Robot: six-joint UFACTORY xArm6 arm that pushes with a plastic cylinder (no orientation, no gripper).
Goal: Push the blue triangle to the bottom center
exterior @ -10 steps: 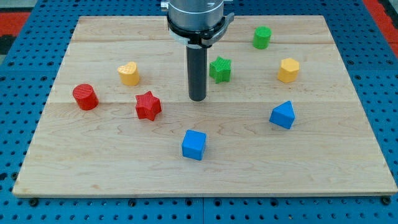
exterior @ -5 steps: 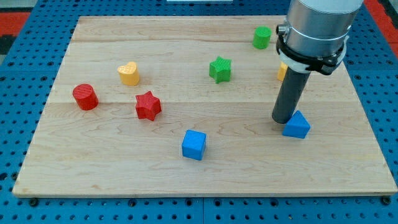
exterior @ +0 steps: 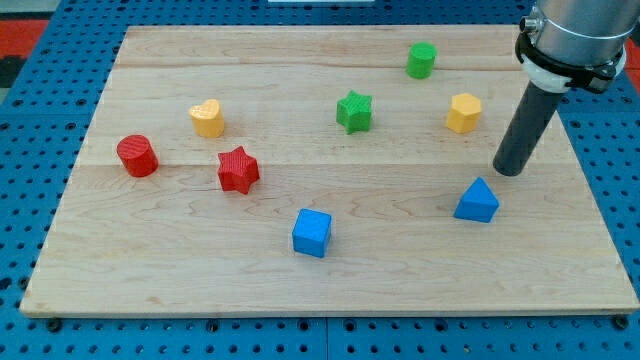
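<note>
The blue triangle (exterior: pixel 477 202) lies on the wooden board (exterior: pixel 180 250), right of centre and toward the view's bottom. My tip (exterior: pixel 510 170) rests on the board just above and to the right of the blue triangle, a small gap apart from it. The rod rises from the tip to the arm's mount at the view's top right corner.
A blue cube (exterior: pixel 312 232) sits at the bottom centre. A red star (exterior: pixel 238 169), a red cylinder (exterior: pixel 137 156) and a yellow heart (exterior: pixel 207 118) are on the left. A green star (exterior: pixel 354 111), a green cylinder (exterior: pixel 422 60) and a yellow hexagon (exterior: pixel 464 113) are toward the top right.
My tip swept from the board's centre rightward, nudged the blue triangle down and right, then moved to the triangle's upper right, off it. Other blocks stayed put.
</note>
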